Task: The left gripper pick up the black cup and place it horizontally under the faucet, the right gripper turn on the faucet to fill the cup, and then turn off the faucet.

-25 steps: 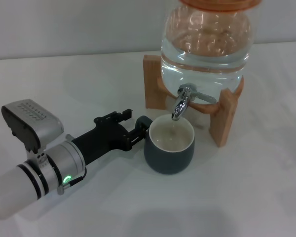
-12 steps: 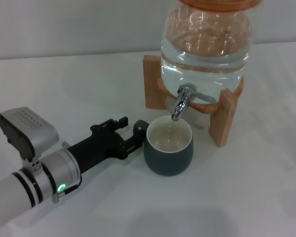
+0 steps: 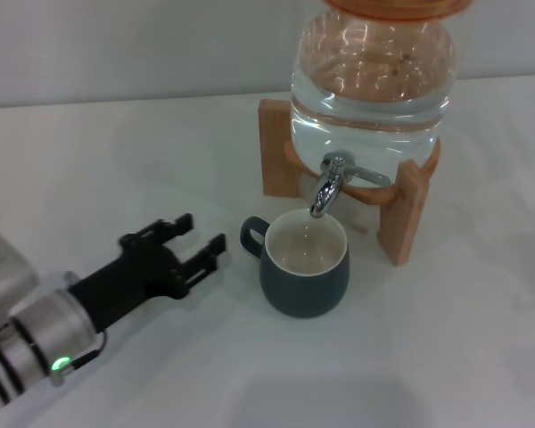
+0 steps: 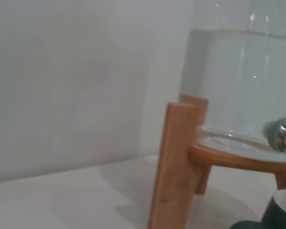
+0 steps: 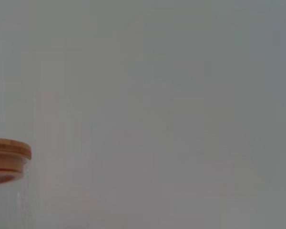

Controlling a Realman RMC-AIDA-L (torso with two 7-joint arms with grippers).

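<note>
Standing upright beyond spread fingertips of left gripper (image 3: 196, 241), clear of them: black cup (image 3: 304, 265), directly under faucet (image 3: 328, 185).
Left wrist: cup rim (image 4: 282, 210), wooden stand (image 4: 175, 164).
Right wrist: jar lid (image 5: 8, 153) only; right gripper unseen, fingers cannot tell.
Judgement: right jaws should take lever squarely, avoid nudging cup.

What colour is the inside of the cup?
Cream-white inside the black cup, seen best in the head view.
</note>
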